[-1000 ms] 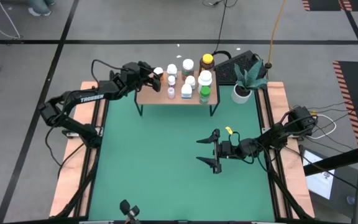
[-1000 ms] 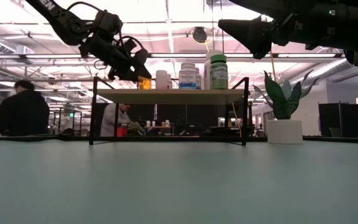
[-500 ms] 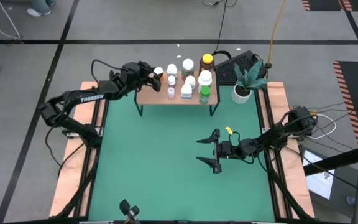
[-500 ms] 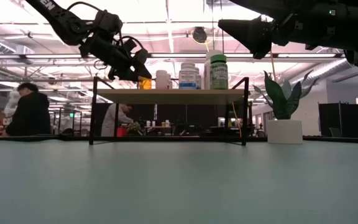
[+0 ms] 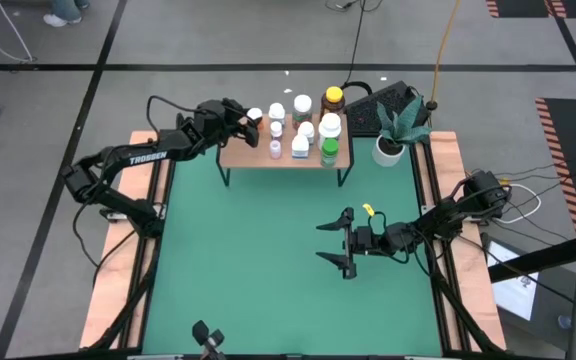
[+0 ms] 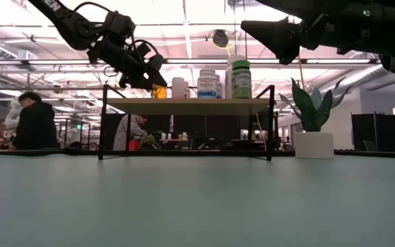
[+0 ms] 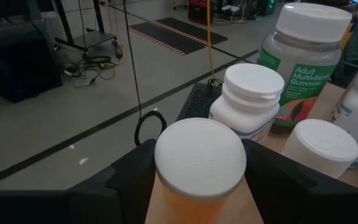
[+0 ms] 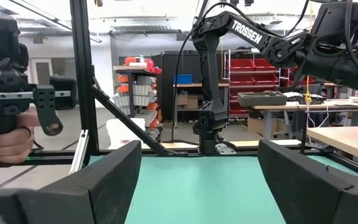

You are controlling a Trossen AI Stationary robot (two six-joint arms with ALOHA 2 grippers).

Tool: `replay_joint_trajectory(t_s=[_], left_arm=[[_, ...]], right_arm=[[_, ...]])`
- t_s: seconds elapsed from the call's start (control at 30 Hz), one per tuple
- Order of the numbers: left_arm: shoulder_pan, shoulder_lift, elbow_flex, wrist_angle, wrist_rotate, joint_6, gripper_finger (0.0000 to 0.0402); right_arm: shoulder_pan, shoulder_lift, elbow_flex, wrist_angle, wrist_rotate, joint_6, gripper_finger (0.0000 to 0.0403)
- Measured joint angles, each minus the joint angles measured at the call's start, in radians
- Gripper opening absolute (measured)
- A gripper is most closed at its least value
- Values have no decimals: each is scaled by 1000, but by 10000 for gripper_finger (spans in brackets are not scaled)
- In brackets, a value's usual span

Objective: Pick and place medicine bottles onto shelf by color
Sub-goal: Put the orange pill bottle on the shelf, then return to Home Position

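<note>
left gripper [image 5: 253,128]: at the left end of the shelf [image 5: 236,155], fingers part open around an orange bottle [image 7: 199,171] with a white cap; the bottle sits on or just above the board, can't tell which.
left fingers [image 7: 134,177]: in the left wrist view one on each side of the orange bottle, not gripping it.
shelf: light-wood board on black legs, at the far edge of the green table [image 5: 248,260], between the left arm and the plant pot [image 5: 388,150].
bottles on shelf: a cluster of white-capped ones across the middle and right of the board [image 5: 298,125]; one amber bottle with a yellow cap [image 5: 334,97] at the far right corner; a green bottle [image 5: 329,150] at the near right end.
seen from the wrist: just beyond the orange bottle stands a white bottle [image 7: 252,96], behind it a green gummies bottle [image 7: 303,59], and a white-capped one [image 7: 320,146] beside them.
low view: shelf [image 6: 187,105] seen edge-on, green bottle [image 6: 241,77] and white ones standing upright on top, left gripper [image 6: 146,72] at the shelf's left end over an orange bottle [image 6: 159,90].
right gripper [image 5: 343,243]: well in front of the shelf, over the right half of the table, fingers spread wide, holding nothing.
right wrist view: both fingers [image 8: 114,174] wide apart, bare green table between them.
plant pot: white, leafy plant, just right of the shelf.
room: a person in dark clothes [image 6: 33,127] far behind the shelf, left of it.
</note>
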Motion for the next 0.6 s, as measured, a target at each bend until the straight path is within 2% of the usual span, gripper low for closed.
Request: replay_joint_trajectory(t_s=[0.37, 0.6], left_arm=[[0, 0, 0, 8, -1, -3, 293], [0, -13, 1, 39, -1, 22, 305]], right_arm=[[0, 0, 0, 2, 0, 0, 314], [0, 0, 0, 1, 0, 0, 314]])
